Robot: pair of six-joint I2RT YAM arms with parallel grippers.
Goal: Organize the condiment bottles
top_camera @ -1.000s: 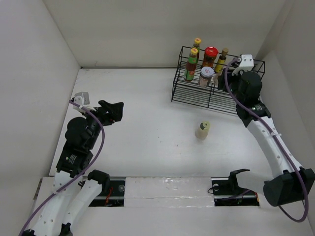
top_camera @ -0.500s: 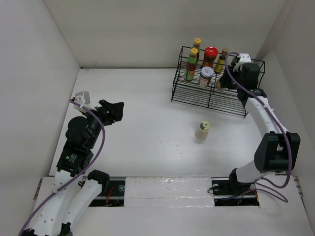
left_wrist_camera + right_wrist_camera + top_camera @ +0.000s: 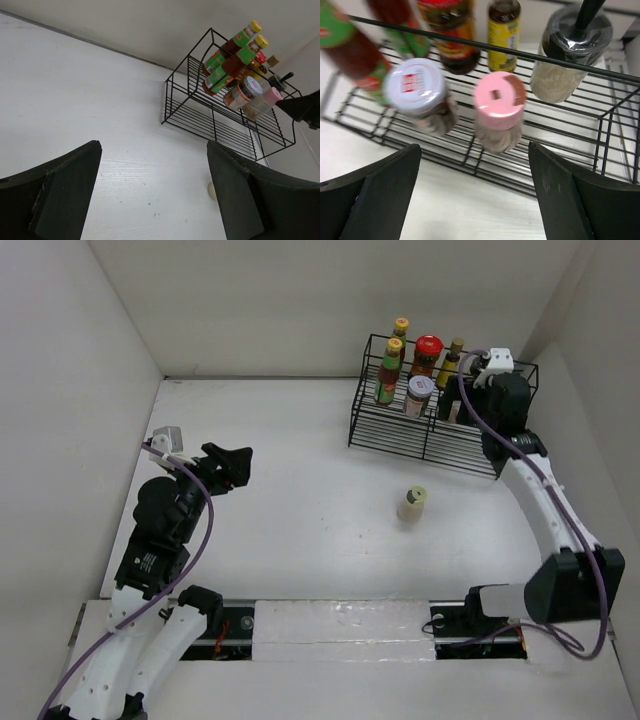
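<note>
Several condiment bottles stand in the black wire rack at the back right: two yellow-capped sauce bottles, a red-lidded jar and a silver-lidded jar. The right wrist view adds a pink-capped bottle and a black-capped jar. A cream-capped beige bottle stands alone on the table in front of the rack. My right gripper hangs open and empty over the rack's right part, just in front of the pink-capped bottle. My left gripper is open and empty at the left.
White walls close the table on the left, back and right. The rack sits close to the right wall. The arm bases and a white rail lie along the near edge.
My right arm has changed posture, its elbow swinging out to the right, with the gripper staying over the rack's right part. The left arm and the bottles have not moved.
</note>
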